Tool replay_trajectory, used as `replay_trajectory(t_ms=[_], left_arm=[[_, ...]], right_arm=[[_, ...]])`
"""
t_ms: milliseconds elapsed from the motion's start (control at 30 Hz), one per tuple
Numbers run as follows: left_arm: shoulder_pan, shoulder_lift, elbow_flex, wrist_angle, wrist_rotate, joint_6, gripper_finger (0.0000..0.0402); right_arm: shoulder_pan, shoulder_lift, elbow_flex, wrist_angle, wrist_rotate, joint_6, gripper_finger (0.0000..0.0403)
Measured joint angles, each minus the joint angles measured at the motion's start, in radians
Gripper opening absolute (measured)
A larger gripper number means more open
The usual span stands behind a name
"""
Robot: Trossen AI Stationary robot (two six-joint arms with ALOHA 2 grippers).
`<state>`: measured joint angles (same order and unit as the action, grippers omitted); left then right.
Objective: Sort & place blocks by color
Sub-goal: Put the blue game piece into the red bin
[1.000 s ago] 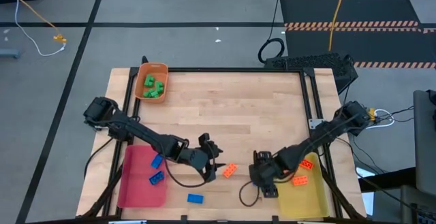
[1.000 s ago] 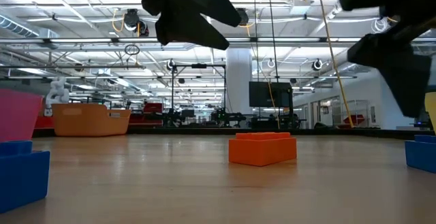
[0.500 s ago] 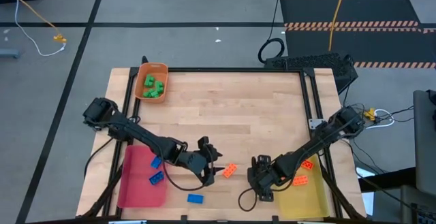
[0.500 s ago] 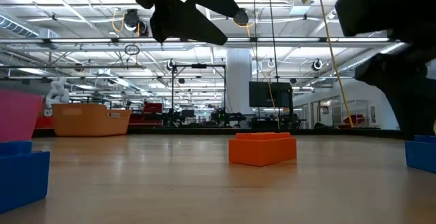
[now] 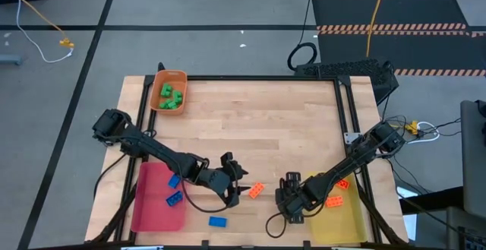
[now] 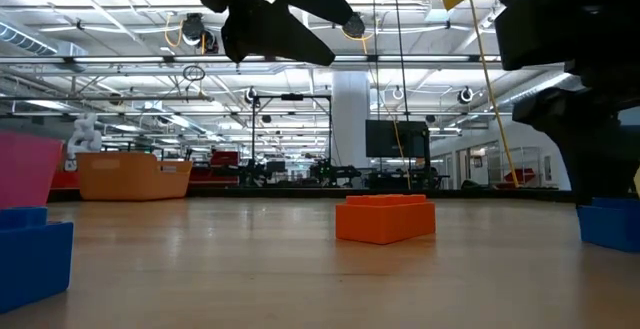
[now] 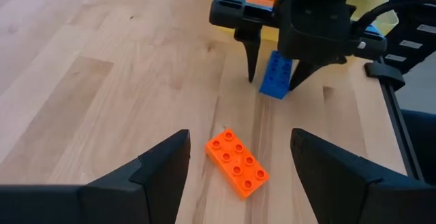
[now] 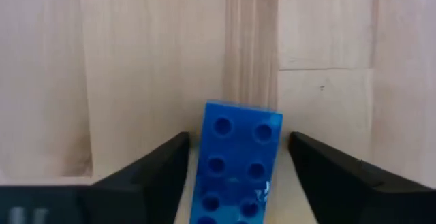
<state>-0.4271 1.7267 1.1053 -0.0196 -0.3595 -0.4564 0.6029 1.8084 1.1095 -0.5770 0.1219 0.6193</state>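
The wooden table (image 5: 250, 121) carries orange (image 5: 168, 91), pink (image 5: 156, 208) and yellow (image 5: 345, 218) trays, plus loose orange (image 5: 256, 191) and blue (image 5: 218, 222) blocks.

You've got three trays on the table (image 5: 258, 121): one at the far left corner (image 5: 168, 90) holding several bricks (image 5: 171, 96), one near left (image 5: 158, 197) with two bricks (image 5: 175, 189), one near right (image 5: 338, 204) with probably two bricks (image 5: 334, 193). One loose brick (image 5: 256, 191) lies between both grippers, another (image 5: 218, 221) at the near edge, a third (image 7: 275, 74) between the right gripper's fingers (image 7: 251, 57).
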Motion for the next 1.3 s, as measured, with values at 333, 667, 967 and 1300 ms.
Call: replay_trajectory(t_ms=[333, 667, 967, 1300], left_arm=[[-0.001, 0.0, 0.001, 0.025, 0.0, -0.018, 0.0255], [-0.001, 0.0, 0.001, 0.041, 0.0, 0.155, 0.0255], [0.008, 0.001, 0.001, 0.14, -0.003, 0.406, 0.0255], [0.036, 0.001, 0.001, 0.172, -0.009, 0.395, 0.0255]], right_arm=[[-0.009, -0.011, -0.003, -0.004, 0.039, -0.062, 0.0132], [-0.054, -0.178, -0.005, 0.01, 0.247, -0.181, 0.0132], [-0.079, -0.319, -0.003, 0.37, 0.427, -0.447, 0.0132], [-0.08, -0.303, -0.023, 0.523, 0.426, -0.531, 0.0132]])
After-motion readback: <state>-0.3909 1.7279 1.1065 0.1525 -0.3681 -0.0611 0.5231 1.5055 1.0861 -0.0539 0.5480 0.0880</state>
